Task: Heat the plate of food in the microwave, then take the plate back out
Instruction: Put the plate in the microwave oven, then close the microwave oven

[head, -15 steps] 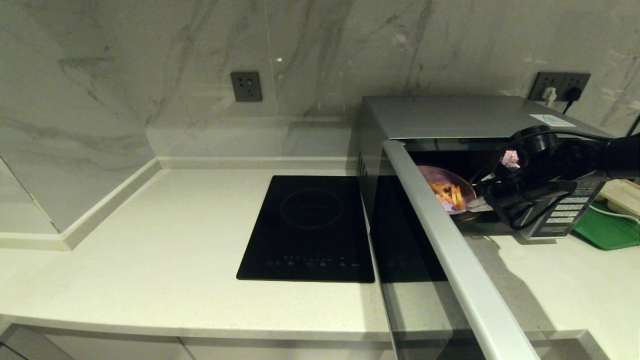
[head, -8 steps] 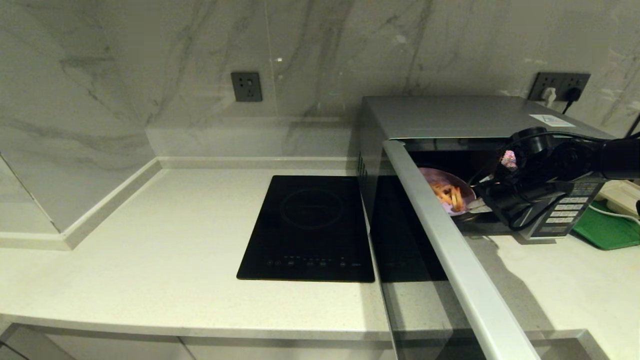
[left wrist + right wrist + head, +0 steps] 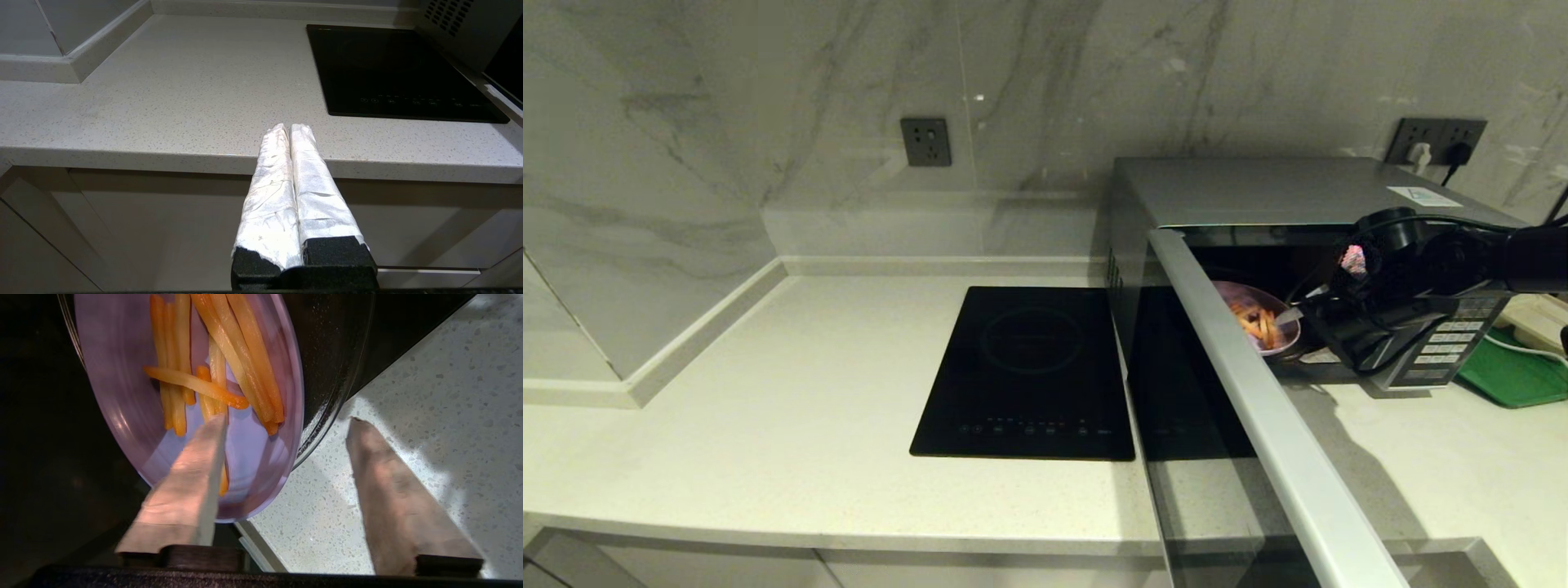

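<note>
The plate of food (image 3: 1262,325) is seen lying flat inside the open microwave (image 3: 1258,196), its fries (image 3: 229,371) mostly aligned front to back, while the right gripper (image 3: 1298,322) is spread wide around the near rim, gripping nothing.

Dim warm kitchen light, microwave (image 3: 1258,196) cavity dark, soft shadow on the bench (image 3: 768,425) in front of its open door, glossy sheen on the plate of food (image 3: 261,465), right fingers (image 3: 192,490) blurred close to the lens.
</note>
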